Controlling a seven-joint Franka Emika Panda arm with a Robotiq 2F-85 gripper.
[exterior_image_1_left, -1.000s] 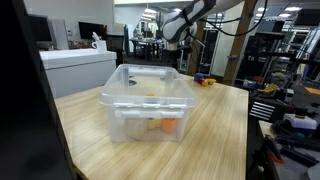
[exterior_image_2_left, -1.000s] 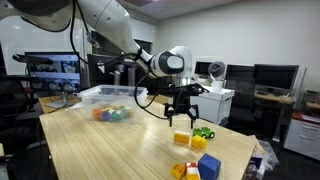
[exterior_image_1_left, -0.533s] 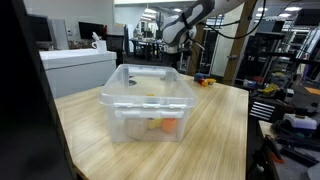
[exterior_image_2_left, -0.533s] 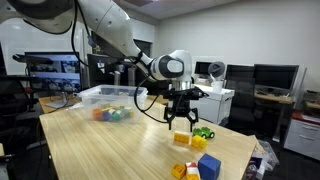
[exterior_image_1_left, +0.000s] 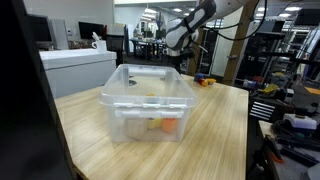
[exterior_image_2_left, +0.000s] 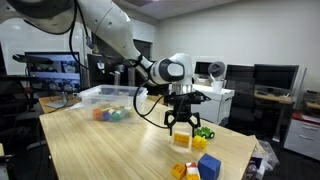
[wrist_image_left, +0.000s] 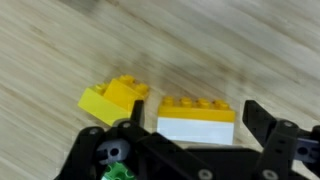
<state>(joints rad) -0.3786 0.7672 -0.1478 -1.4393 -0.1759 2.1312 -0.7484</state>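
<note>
Yellow-and-white block (wrist_image_left: 197, 117): a studded brick, yellow on top and white on its side. It lies flat on the table (exterior_image_2_left: 110, 145), directly beneath the claw (wrist_image_left: 197, 125). In the wrist view it shows between the two fingers.

Claw: jaws spread wide and holding nothing. In an exterior view the claw (exterior_image_2_left: 182, 126) points straight down and hangs just above the block (exterior_image_2_left: 181, 140), not touching it.

Yellow brick (wrist_image_left: 113, 97): beside the block, just outside one finger, and turned at an angle to it.

Green piece (exterior_image_2_left: 204, 132): on the table close to the claw. The wrist view shows only its edge (wrist_image_left: 120, 172), at the bottom of the frame.

Blue block (exterior_image_2_left: 208, 165): farther from the claw, towards the table's near corner, among other yellow pieces.

Clear plastic bin (exterior_image_1_left: 110, 97): well apart from the claw, towards the other end of the table, with coloured pieces inside.
</note>
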